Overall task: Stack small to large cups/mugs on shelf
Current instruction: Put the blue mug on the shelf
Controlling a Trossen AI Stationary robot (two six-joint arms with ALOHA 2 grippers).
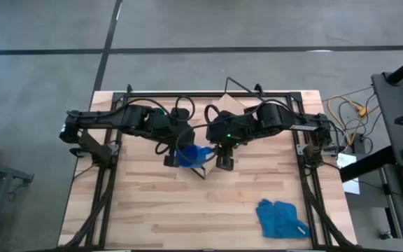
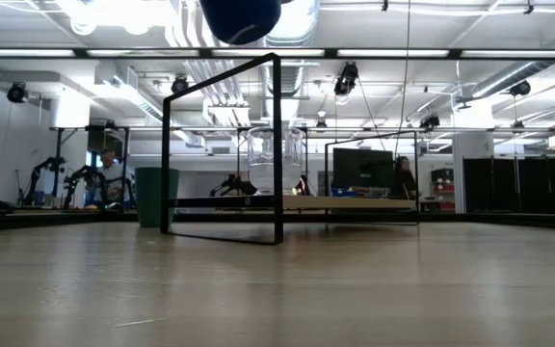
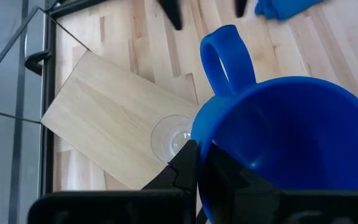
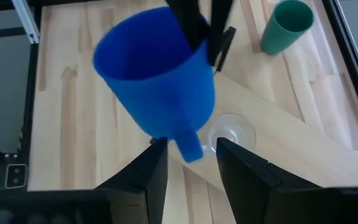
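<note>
left claw (image 3: 194, 168) is clamped on the blue mug's (image 3: 284, 149) rim, holding it above the shelf (image 3: 110, 112); the mug looks empty, mouth up, handle toward the right claw (image 4: 188, 163), whose fingers stand apart. clear glass cup (image 3: 173, 135) sits empty on the shelf below; green cup (image 4: 286, 26) stands upright on the worktop (image 1: 187, 210). the glass cup is hidden in the high view.

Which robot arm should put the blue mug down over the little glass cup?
The left. Its tool already grips the blue mug by its rim, above the glass cup on the shelf. The right tool is open and empty beside it.
</note>
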